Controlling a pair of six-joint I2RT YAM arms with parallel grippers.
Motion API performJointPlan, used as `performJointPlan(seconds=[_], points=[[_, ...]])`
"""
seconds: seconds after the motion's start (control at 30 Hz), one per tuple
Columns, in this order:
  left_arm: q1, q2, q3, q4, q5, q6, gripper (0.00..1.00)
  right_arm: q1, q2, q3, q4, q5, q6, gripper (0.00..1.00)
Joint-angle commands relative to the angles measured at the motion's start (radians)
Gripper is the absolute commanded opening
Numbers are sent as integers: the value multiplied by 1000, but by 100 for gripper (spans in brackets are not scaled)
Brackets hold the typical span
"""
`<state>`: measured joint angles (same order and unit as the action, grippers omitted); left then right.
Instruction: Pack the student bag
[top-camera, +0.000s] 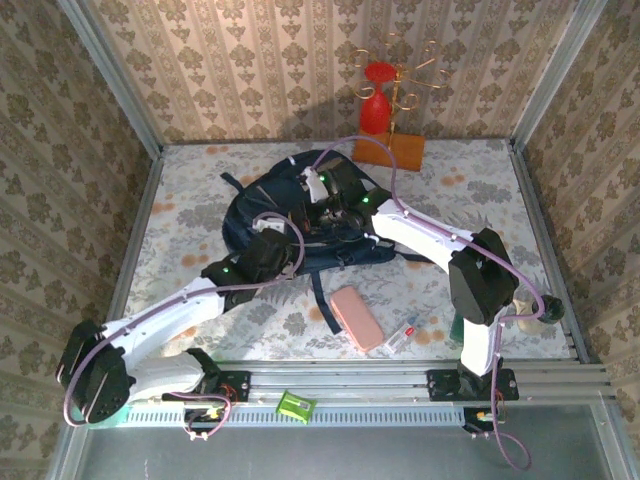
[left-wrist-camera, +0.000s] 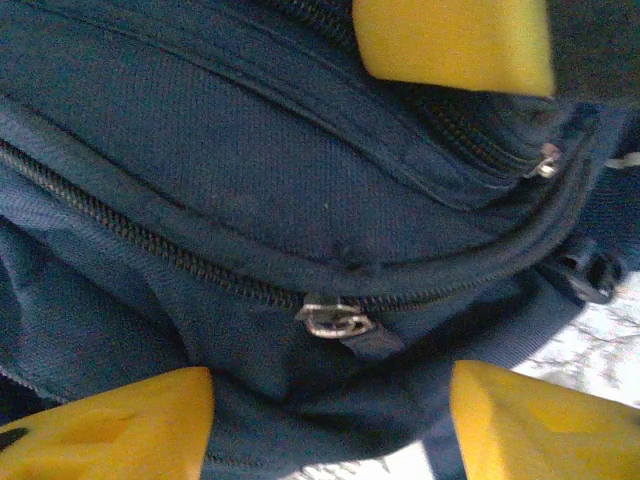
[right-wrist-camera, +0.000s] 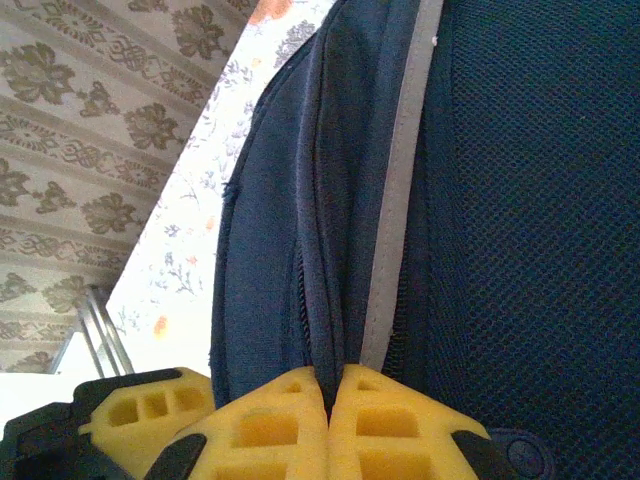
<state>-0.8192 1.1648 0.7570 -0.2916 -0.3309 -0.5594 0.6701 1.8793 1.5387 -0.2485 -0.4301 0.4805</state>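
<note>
Now: student bag (top-camera: 250, 205) lying mid-bench, 12 o'clock from arm bases. Right gripper (right-wrist-camera: 328, 400) jaws pinching closed on fold of its navy fabric. Left gripper (left-wrist-camera: 330, 425) jaws gaping wide, hovering over zipper pull (left-wrist-camera: 335, 320). Judging bag soft, floppy, bulky, likely slumping unless held taut. Best holds: pull tab, seam folds, straps.

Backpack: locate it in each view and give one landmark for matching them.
Top external: backpack mid-table.
Left wrist: backpack close up, zipped panels between the fingers of the open left gripper.
Right wrist: backpack right of centre, a fold pinched by the right gripper.
Shared landmark: the flowered tablecloth beneath it.
</note>
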Motion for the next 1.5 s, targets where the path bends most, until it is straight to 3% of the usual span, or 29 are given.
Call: performJointPlan(seconds=[0.0, 0.17, 0.5, 0.93, 1.13, 1.47], points=[[-6, 48, 38, -36, -122, 21, 71, 2, -14, 56, 93, -99, 52, 0], [-14, 101, 50, -25, -207, 38, 70, 2, -7, 53, 87, -103, 46, 0], [-10, 36, 81, -70, -270, 127, 49, -17, 10, 16, 25, -59, -29, 0], [90, -46, 47, -81, -90, 154, 26, -28, 25, 13, 28, -53, -27, 0], [148, -51, 23, -49, 58, 158, 31, -29, 27, 12, 35, -53, -21, 0], [268, -185, -35, 18, 359, 234, 51, -48, 31, 34, -17, -82, -92, 0]])
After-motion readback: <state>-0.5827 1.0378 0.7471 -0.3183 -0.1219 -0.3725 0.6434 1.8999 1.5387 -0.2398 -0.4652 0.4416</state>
